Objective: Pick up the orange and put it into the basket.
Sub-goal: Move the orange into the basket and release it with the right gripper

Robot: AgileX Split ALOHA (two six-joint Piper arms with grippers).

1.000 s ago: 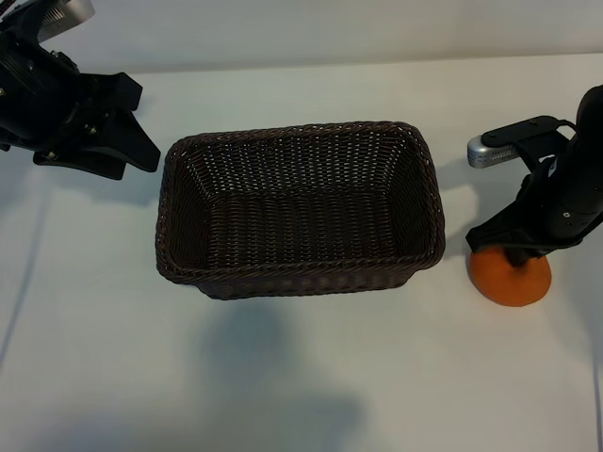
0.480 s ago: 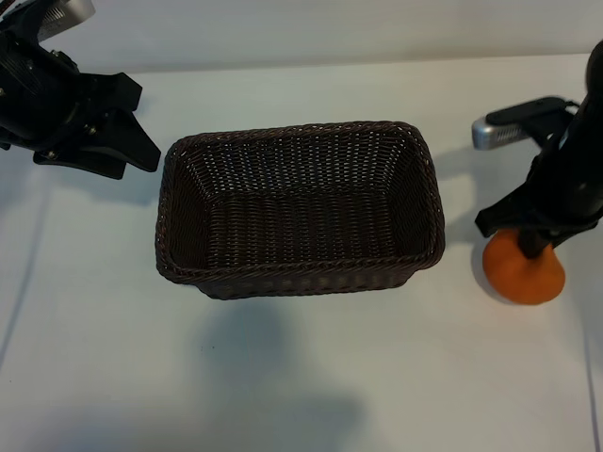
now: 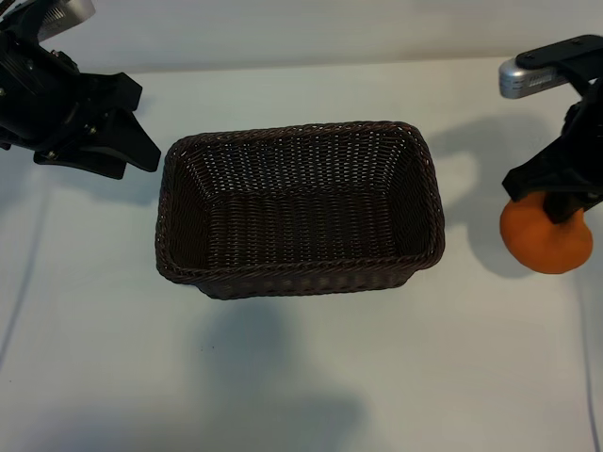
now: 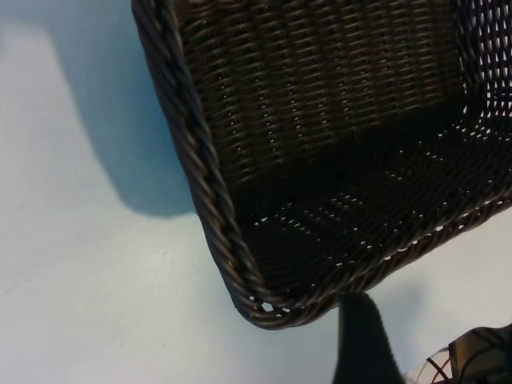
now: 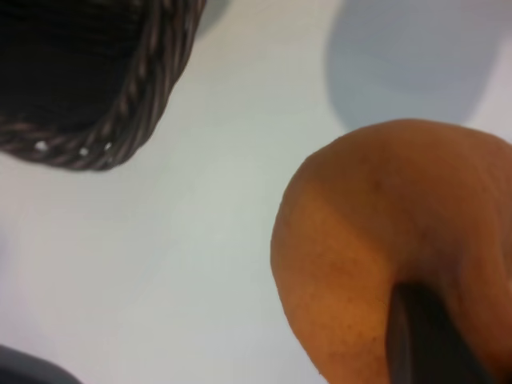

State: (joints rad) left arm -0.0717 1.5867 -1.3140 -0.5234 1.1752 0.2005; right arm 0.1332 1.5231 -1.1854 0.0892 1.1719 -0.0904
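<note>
The orange (image 3: 546, 243) hangs clear of the white table at the far right, and my right gripper (image 3: 562, 205) is shut on it from above. In the right wrist view the orange (image 5: 376, 232) fills the lower part, with one dark finger (image 5: 428, 336) pressed against it. The dark brown wicker basket (image 3: 301, 130) stands in the middle of the table, left of the orange and apart from it, with nothing inside. My left gripper (image 3: 148, 130) is parked open by the basket's far left corner, holding nothing. The left wrist view shows that basket corner (image 4: 210, 188) and one finger (image 4: 364, 344).
The white table (image 3: 301, 377) stretches bare in front of the basket and between the basket and the orange. A silver camera block (image 3: 528, 77) sits on the right arm above the orange. A corner of the basket (image 5: 128, 120) shows in the right wrist view.
The right gripper has lifted the orange off the table and carried it up and slightly right in the exterior view. The left arm and the basket have not moved.
</note>
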